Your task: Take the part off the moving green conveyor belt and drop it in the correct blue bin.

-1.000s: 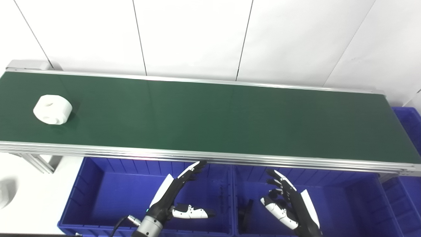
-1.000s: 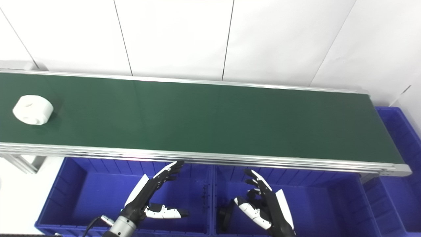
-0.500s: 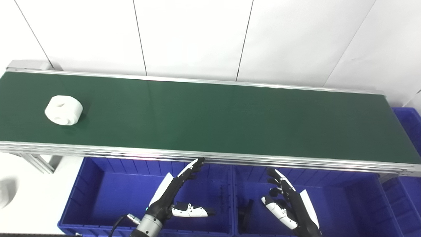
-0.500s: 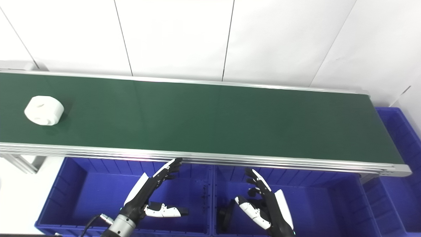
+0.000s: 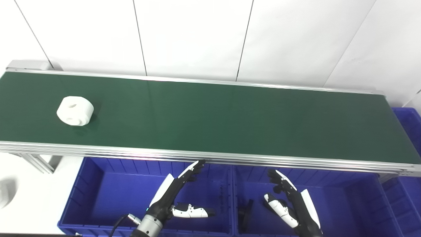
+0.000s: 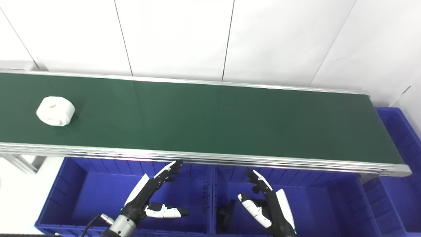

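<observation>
A white round part with holes point(image 5: 75, 110) lies on the green conveyor belt point(image 5: 210, 118) near its left end; it also shows in the right eye view point(image 6: 55, 111). My left hand point(image 5: 177, 194) is open and empty, hovering over the left blue bin point(image 5: 98, 204) below the belt's front rail. My right hand point(image 5: 291, 205) is open and empty over the middle blue bin point(image 5: 345, 204). Both hands are far to the right of the part.
A dark disc-shaped part point(image 5: 246, 215) stands in the middle bin near its left wall. Another blue bin point(image 5: 408, 125) sits beyond the belt's right end. The belt's metal frame leg point(image 5: 36, 163) is at the left. A white wall is behind.
The white part has ridden the belt to the right. My right thumb has shifted slightly; my left hand has barely moved.
</observation>
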